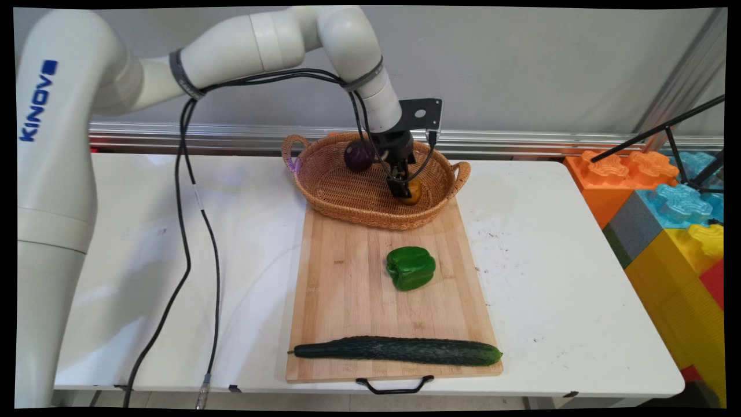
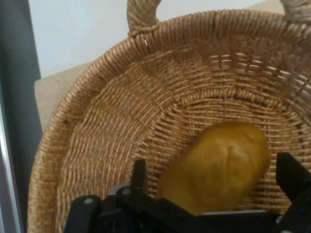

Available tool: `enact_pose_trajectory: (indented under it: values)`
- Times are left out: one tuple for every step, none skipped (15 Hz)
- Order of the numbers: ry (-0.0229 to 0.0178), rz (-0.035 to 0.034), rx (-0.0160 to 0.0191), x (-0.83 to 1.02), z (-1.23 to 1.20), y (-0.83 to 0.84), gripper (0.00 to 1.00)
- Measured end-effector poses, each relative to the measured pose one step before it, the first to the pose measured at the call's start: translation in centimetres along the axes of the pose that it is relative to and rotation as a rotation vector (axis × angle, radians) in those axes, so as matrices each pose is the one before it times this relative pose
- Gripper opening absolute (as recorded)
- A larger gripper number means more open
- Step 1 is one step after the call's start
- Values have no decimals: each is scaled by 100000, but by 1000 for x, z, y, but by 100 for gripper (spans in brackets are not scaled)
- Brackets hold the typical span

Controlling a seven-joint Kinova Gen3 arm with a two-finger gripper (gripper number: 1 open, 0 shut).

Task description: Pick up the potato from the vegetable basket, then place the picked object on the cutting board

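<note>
You have one wooden cutting board (image 1: 359,289) on the white table (image 1: 550,278), and every place here is given from that board. One dark green cucumber (image 1: 399,350) lies along the board's near edge, its length running crosswise, with the board's black handle (image 1: 395,384) just below it. One green bell pepper (image 1: 410,267) sits on the board's middle, a little toward its right side, well apart from the cucumber. One wicker basket (image 1: 347,200) with two loop handles rests on the board's far end, overhanging it toward the wall. Inside the basket you have two things: one dark purple round item (image 1: 358,155) at the back left, and one yellow-orange rounded fruit (image 2: 218,167) at the right, lying on the woven floor. Past the board's right side, off the table, stands one stack of big coloured toy blocks (image 1: 666,202). One arm reaches in from the left, bends at the elbow above the basket and points its wrist down into it, black cables hanging from it. One gripper (image 2: 216,182) is down inside the basket; in the hand view its two fingers (image 2: 291,177) stand spread on either side of the yellow-orange fruit, with a gap showing, so you can read the claw as released, not grasping.
</note>
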Motion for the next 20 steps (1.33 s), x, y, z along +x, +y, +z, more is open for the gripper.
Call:
enact_pose_trajectory:
  values:
    - [-14, 1209, -828, -63, 434, -361, 100]
    - [4, 913, -686, -63, 351, -275, 100]
    - [11, 1107, -915, -56, 444, -318, 100]
    - [13, 745, -666, -7, 311, -208, 100]
    - [14, 722, -700, -49, 318, -215, 100]
    - [-3, 597, -587, -8, 249, -159, 100]
    - [20, 431, -553, -41, 187, -127, 100]
    - [58, 382, -602, -70, 172, -97, 100]
    - [293, 204, -514, -9, 133, -60, 0]
    - [324, -130, -271, 16, 78, -49, 0]
    - [351, -270, -41, 20, 29, -25, 0]
    - [339, -880, 367, 5, -45, -28, 0]
    - [452, -1272, 871, 4, -187, -27, 0]
    - [428, -1122, 1077, 70, -251, -4, 0]
    - [322, -916, 1047, 17, -226, -12, 0]
    - [536, -1356, 1873, 62, -482, 13, 0]
    - [826, -2019, 2698, 147, -772, 47, 0]
    - [952, -2460, 2769, 223, -965, 149, 0]
    - [1320, -2667, 2617, 390, -1121, 291, 0]
    - [1603, -2665, 1603, 454, -1008, 383, 0]
